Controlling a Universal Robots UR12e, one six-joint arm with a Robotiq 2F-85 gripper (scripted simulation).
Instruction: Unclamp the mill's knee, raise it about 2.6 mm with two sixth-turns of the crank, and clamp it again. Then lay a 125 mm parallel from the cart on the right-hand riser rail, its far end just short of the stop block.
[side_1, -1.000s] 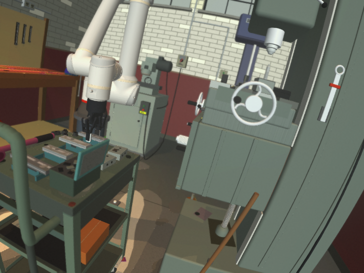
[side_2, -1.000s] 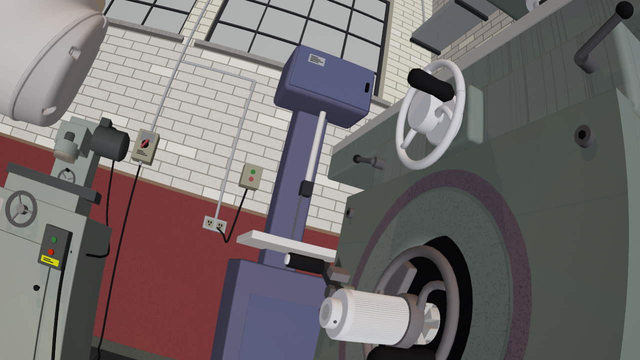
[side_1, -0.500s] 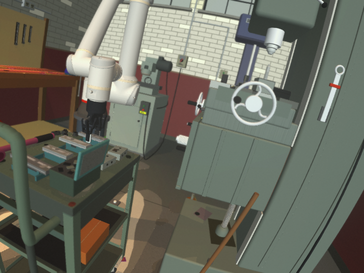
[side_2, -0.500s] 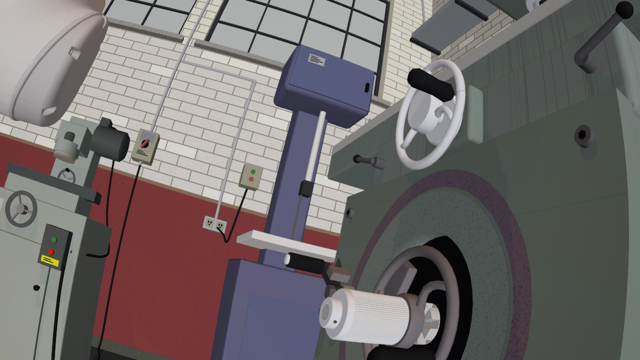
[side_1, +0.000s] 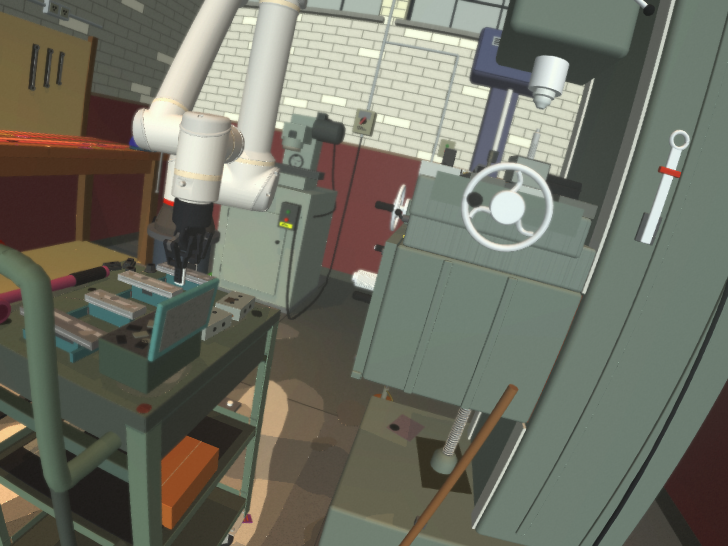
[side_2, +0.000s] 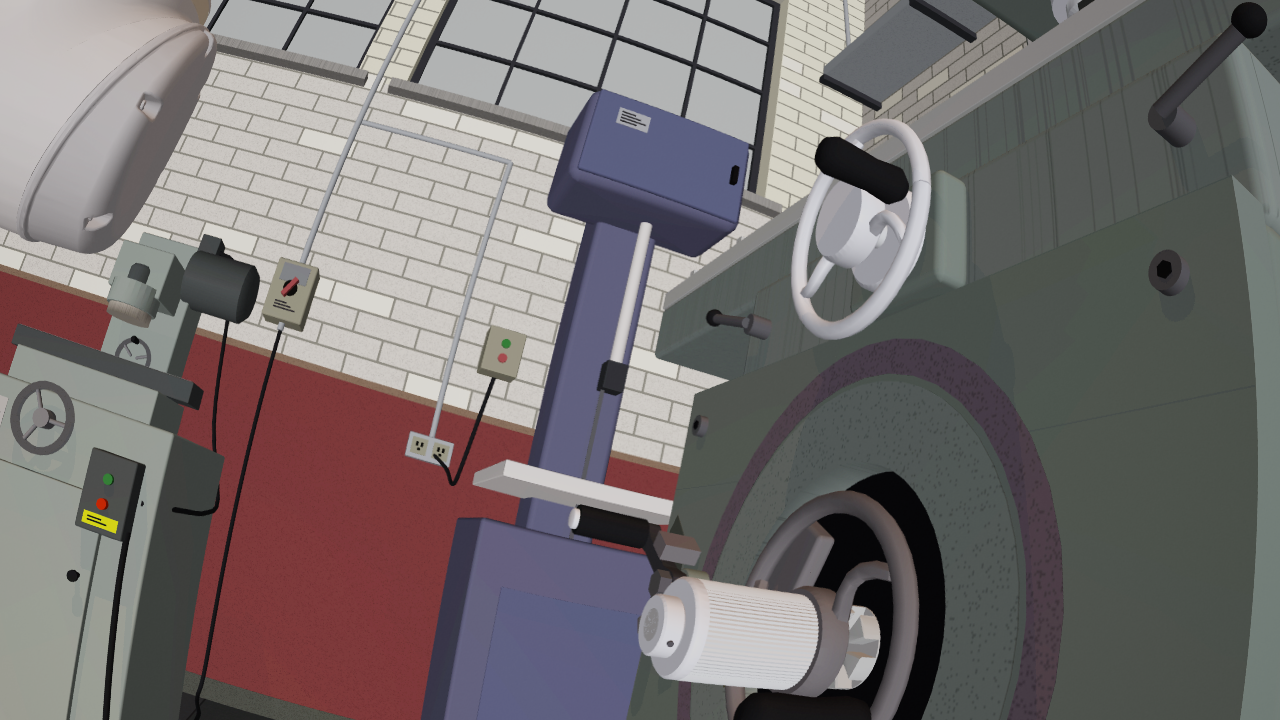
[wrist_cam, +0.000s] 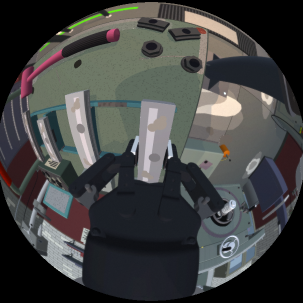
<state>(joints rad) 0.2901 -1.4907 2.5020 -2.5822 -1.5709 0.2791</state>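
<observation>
A grey steel parallel (wrist_cam: 155, 138) lies in the teal tray on the cart, at the tray's far right slot (side_1: 176, 274). My gripper (wrist_cam: 152, 154) stands straight down over its near end, and its fingers are closed on the bar's two long sides (side_1: 183, 271). Three more parallels (wrist_cam: 80, 128) (wrist_cam: 47, 138) lie in the tray to the left. The mill's knee crank (side_2: 743, 631) with its white ribbed handle sits low on the mill's front, far to the right. The knee clamp lever (side_2: 1199, 67) sticks out high on the mill.
Behind the cart stand a grey grinder cabinet (side_1: 282, 235) and the brick wall. On the cart top lie a pink-handled wrench (wrist_cam: 70, 53), black nuts (wrist_cam: 152, 48) and step clamps (wrist_cam: 185, 33). An open teal case (side_1: 176, 320) stands at the cart's near edge. The mill's table handwheel (side_1: 507, 207) faces out.
</observation>
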